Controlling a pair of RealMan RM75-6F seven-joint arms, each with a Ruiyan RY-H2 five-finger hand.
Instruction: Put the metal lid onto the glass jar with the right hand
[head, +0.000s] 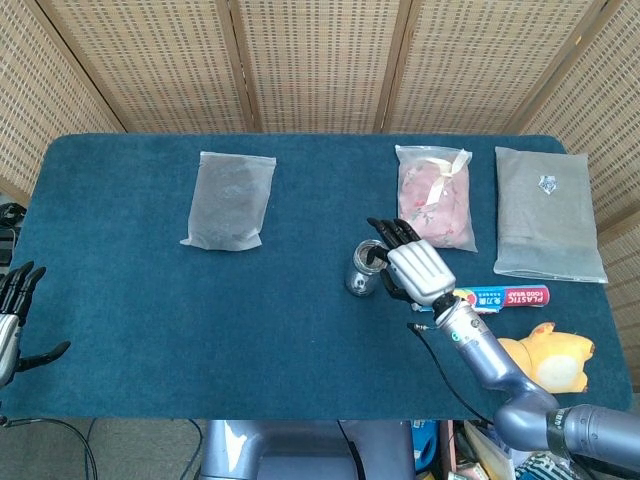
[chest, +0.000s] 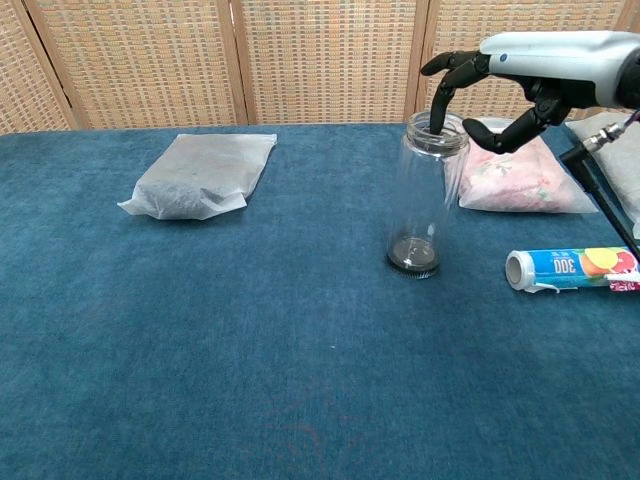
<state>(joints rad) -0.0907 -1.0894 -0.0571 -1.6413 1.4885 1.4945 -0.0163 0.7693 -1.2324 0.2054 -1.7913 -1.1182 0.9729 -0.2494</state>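
Observation:
The clear glass jar (head: 363, 268) (chest: 428, 190) stands upright on the blue table, its mouth uncovered. A dark disc lies at its bottom; I cannot tell whether that is the metal lid. My right hand (head: 417, 264) (chest: 520, 75) hovers over the jar's right side with its fingers apart. One fingertip (chest: 438, 118) dips into the jar's mouth and the thumb sits just right of the rim. I see nothing held in it. My left hand (head: 12, 322) rests off the table's near left corner, fingers spread and empty.
A grey pouch (head: 230, 200) (chest: 200, 175) lies at the left. Right of the jar are a pink packet (head: 437, 195) (chest: 515, 170), a grey bag (head: 545, 215), a plastic wrap roll (head: 505, 297) (chest: 570, 268) and a yellow plush toy (head: 550, 358).

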